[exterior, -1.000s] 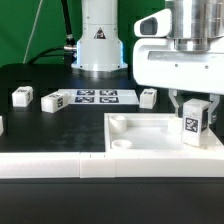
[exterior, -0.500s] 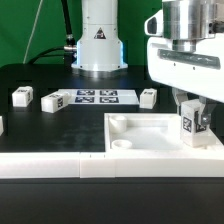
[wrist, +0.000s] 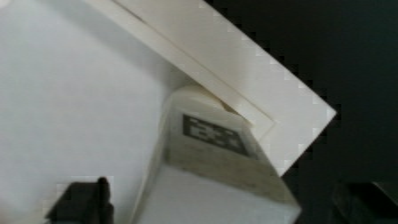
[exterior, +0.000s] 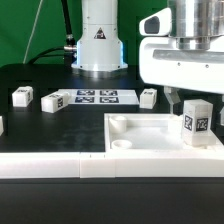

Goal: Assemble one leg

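The leg (exterior: 197,122), a small white post with a black-and-white tag on its side, stands upright at the corner of the white tray part (exterior: 140,138) on the exterior view's right. My gripper (exterior: 195,97) hangs just above it, open. In the wrist view the leg (wrist: 217,160) sits between the two dark fingertips (wrist: 84,200) with a gap on each side, against the tray's raised rim (wrist: 231,70). The gripper (wrist: 222,207) is not holding it.
Four more loose legs lie on the black table: three on the exterior view's left (exterior: 22,96) (exterior: 53,101) and one behind the tray (exterior: 147,97). The marker board (exterior: 97,97) lies before the robot base. A long white bar (exterior: 50,166) runs along the front.
The gripper turned with the leg upright in it, then opened. The leg now stands upright and free at the tray's corner.
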`<control>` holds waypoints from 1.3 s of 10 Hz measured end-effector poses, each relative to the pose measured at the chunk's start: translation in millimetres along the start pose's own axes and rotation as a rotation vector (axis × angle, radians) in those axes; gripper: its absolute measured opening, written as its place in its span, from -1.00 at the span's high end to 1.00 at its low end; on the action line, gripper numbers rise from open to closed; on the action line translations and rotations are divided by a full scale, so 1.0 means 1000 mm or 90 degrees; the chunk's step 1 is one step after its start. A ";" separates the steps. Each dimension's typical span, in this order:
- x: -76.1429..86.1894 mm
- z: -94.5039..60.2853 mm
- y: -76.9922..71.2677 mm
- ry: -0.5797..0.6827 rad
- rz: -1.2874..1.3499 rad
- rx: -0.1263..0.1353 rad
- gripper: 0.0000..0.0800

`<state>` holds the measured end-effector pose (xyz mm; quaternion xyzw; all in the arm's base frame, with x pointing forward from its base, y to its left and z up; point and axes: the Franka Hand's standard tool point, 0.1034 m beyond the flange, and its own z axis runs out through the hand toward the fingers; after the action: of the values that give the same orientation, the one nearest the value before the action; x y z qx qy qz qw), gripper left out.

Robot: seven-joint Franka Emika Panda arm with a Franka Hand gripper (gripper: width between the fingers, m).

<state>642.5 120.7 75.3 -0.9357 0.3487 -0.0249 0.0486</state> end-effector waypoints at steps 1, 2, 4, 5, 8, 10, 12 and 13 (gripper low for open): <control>-0.001 0.000 -0.001 0.000 -0.069 -0.001 -0.59; -0.002 0.001 -0.001 0.000 -0.141 -0.002 -0.62; -0.002 0.003 0.001 -0.001 -0.304 -0.007 -0.62; -0.003 0.003 0.002 -0.003 -0.366 -0.010 -0.62; -0.010 0.001 -0.004 0.001 -0.546 -0.020 -0.62; -0.009 0.001 -0.004 0.001 -0.587 -0.024 -0.62; -0.009 0.002 -0.003 0.001 -0.586 -0.024 -0.31; -0.009 0.002 -0.003 0.000 -0.585 -0.024 0.04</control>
<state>637.7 129.1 73.7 -0.9939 -0.1022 -0.0378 0.0151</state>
